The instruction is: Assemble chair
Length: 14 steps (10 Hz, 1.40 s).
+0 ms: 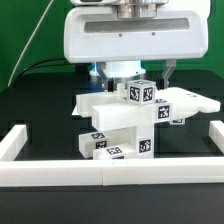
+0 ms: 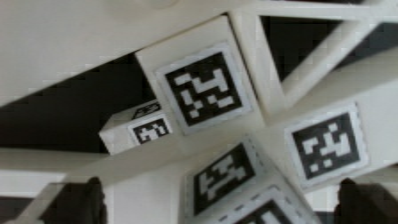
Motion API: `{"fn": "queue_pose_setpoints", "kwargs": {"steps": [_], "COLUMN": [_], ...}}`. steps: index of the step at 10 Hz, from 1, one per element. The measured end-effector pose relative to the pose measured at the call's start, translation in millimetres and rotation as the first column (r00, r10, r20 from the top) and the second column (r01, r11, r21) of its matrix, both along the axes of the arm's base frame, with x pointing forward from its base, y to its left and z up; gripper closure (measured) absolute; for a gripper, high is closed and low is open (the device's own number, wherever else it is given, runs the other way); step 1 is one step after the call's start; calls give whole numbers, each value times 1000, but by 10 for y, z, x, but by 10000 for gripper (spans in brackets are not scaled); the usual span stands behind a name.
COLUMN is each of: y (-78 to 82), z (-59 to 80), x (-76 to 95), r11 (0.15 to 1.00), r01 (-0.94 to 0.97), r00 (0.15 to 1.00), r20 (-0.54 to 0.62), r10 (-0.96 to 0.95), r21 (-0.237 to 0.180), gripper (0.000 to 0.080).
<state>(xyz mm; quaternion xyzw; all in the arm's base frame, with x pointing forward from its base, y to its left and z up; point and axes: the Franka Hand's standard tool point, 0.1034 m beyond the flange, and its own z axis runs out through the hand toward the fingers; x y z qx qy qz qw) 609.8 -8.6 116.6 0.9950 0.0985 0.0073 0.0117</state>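
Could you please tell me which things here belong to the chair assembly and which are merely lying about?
Job in hand: the white tagged chair pieces, grouped mid-table.
Lying about: the long white border rail; the black table beneath.

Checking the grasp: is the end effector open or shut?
Open: the end effector shows fingers wide apart in the wrist view, chair parts between them.
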Motion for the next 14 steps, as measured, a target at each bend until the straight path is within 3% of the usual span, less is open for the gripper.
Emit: {"fn": "queue_pose_setpoints", "kwargs": {"steps": [3, 6, 8, 11, 14], "y": [77, 69, 72, 76, 24], "z": [1, 0, 0, -1, -6], "x": [29, 29, 30, 31, 50], "r11": [966, 977, 999, 985, 901], "r01": [-258, -210, -51, 170, 433], "r00": [966, 978, 999, 985, 901], "r20": [5, 7, 13, 21, 32], "r10": [258, 211, 51, -170, -433], "r21": [-17, -16, -10, -2, 17], "gripper": [151, 163, 520, 515, 515]}}
